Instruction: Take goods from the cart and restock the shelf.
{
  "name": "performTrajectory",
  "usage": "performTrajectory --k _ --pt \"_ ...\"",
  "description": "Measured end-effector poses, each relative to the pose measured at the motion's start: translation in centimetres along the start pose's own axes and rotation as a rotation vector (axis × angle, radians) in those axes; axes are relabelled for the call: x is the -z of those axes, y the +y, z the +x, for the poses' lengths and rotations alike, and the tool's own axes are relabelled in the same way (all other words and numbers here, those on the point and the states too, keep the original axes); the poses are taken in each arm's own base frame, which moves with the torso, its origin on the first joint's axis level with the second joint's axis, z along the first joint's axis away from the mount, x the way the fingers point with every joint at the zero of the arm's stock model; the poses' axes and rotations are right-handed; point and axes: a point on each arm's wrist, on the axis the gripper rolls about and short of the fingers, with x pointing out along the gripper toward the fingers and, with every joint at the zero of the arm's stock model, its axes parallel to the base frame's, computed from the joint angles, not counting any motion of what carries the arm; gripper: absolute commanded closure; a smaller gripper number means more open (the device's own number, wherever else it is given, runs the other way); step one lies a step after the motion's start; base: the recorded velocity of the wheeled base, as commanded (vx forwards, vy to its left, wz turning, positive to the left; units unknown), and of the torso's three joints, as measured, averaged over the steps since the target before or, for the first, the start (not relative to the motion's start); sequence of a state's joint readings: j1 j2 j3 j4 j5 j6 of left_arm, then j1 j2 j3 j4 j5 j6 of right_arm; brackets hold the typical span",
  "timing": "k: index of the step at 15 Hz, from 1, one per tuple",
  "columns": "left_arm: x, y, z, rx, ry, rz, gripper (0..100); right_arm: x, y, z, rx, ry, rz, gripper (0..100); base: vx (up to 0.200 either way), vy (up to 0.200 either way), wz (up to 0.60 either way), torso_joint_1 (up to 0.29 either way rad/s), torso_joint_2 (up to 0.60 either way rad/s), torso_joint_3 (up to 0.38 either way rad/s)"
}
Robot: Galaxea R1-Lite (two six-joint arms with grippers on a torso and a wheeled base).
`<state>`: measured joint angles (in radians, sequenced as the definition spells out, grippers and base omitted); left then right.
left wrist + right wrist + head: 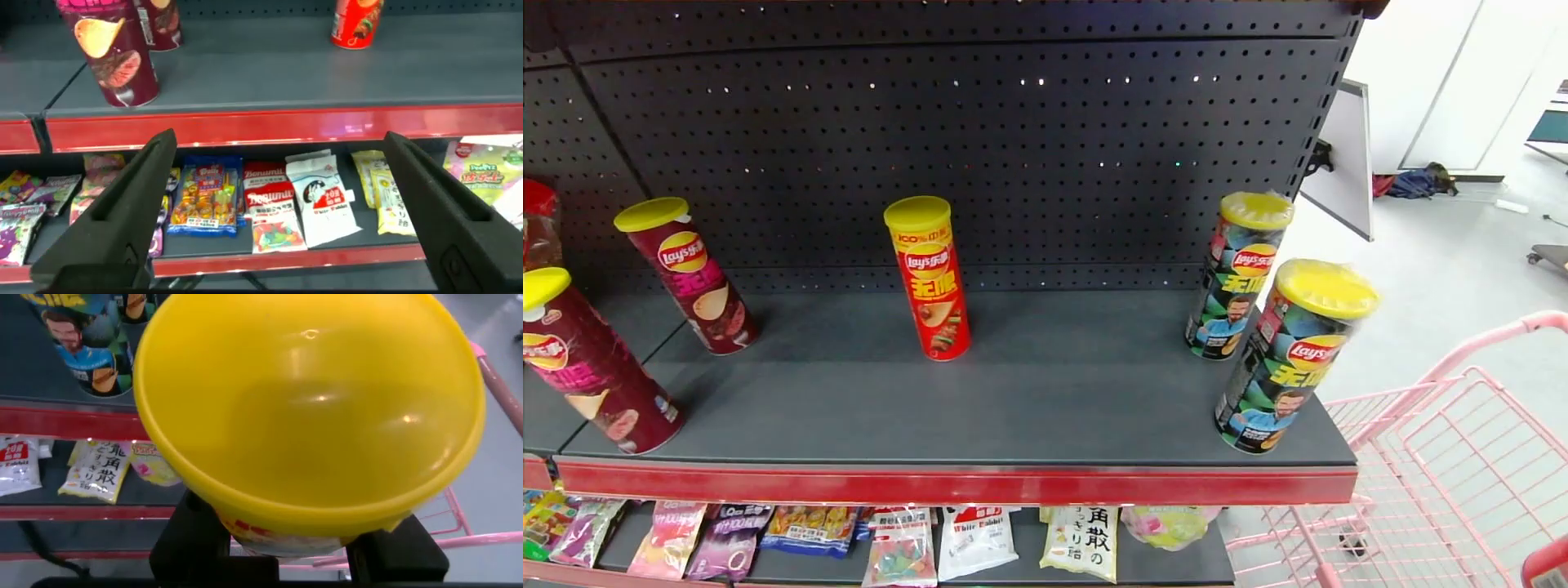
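While the left gripper (pixel 279 139) hangs with jaws wide apart before the lower shelf's snack bags (pixel 270 204), the right gripper (pixel 298 543) appears clamped on a yellow-lidded chip can (pixel 310 400), near the pink cart (pixel 1454 408) and the shelf (pixel 947 408) bearing other cans (pixel 929 278).

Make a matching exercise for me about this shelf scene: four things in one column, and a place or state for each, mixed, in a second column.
1. red can
2. pink cart
3. snack bags
4. left fingers

a. on the lower shelf
b. spread open
c. middle of the upper shelf
d. right of both shelves

Pairs: 1-c, 2-d, 3-a, 4-b
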<state>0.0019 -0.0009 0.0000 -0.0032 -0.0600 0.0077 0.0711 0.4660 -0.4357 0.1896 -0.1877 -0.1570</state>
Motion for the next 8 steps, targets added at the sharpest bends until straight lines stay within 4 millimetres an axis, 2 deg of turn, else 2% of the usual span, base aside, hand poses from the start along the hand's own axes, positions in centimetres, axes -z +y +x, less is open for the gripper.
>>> performTrajectory --k 5,8 --pt "0.0 0.0 0.0 0.001 0.001 0.002 0 3.3 0.3 -1.6 -0.043 -0.066 0.032 100 0.0 0.2 0.0 0.005 0.0 0.001" --pt "0.0 0.0 0.0 0.001 0.0 0.002 0 3.8 0.3 -2.0 -0.058 -0.103 0.035 100 0.0 0.2 0.0 -0.002 0.0 0.001"
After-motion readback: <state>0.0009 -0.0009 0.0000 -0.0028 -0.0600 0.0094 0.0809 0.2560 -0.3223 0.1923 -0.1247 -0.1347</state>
